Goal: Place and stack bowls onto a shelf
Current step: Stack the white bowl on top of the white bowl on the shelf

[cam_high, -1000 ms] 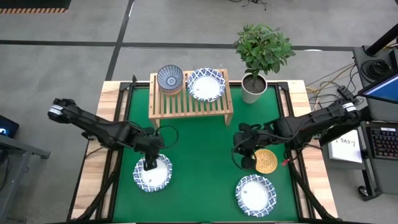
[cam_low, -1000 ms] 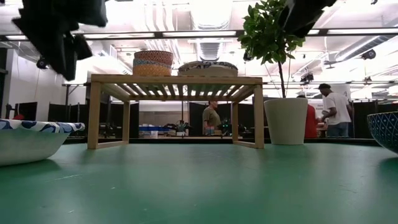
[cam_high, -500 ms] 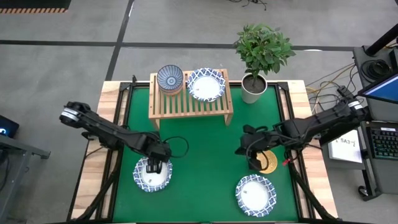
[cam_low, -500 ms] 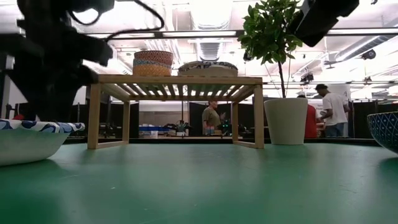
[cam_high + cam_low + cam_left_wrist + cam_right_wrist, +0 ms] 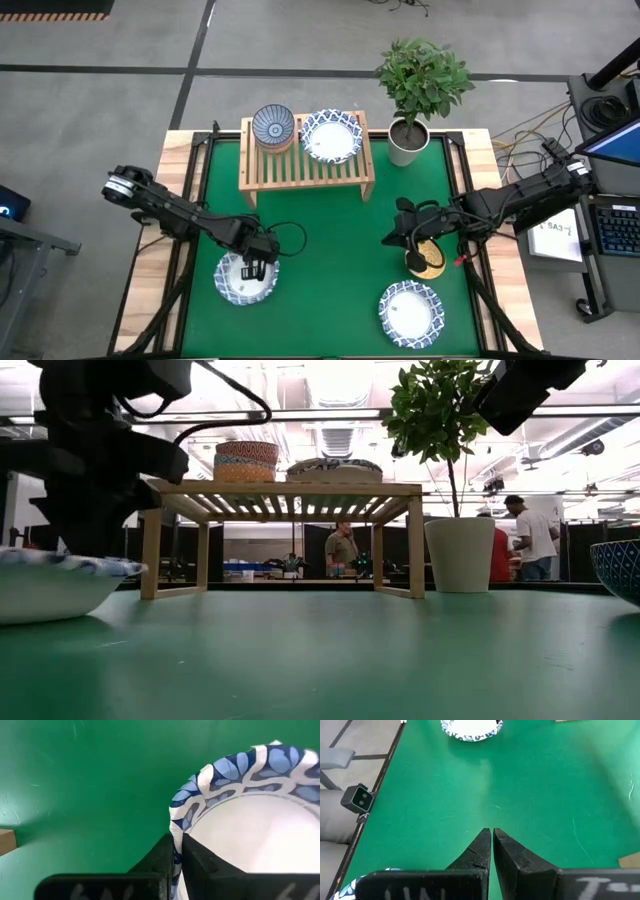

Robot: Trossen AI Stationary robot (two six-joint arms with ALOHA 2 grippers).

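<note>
Left hand is now sitting on the right rim of the white bowl w/ blue rim at the front-left of the table; 1 s ago it was higher up, over about the same spot. In the left wrist view its fingers are pinched tight on the bowl's rim, one inside, one outside. In the low view that bowl is sitting about as before, right edge if anything a touch lower. Right hand is now over the left part of the yellow bowl at mid-right, having slid right and toward the front since 1 s ago; more of that bowl is covered. Right wrist view is showing its fingers almost touching, only a thin gap, nothing between them, green table beneath. Unchanged: shelf at the back w/ a blue-grey patterned bowl stacked on an orange one at left, and another white blue-rimmed bowl beside it. A third white bowl is sitting front-right. Potted plant is standing right of the shelf. People are standing in the room beyond.
</note>
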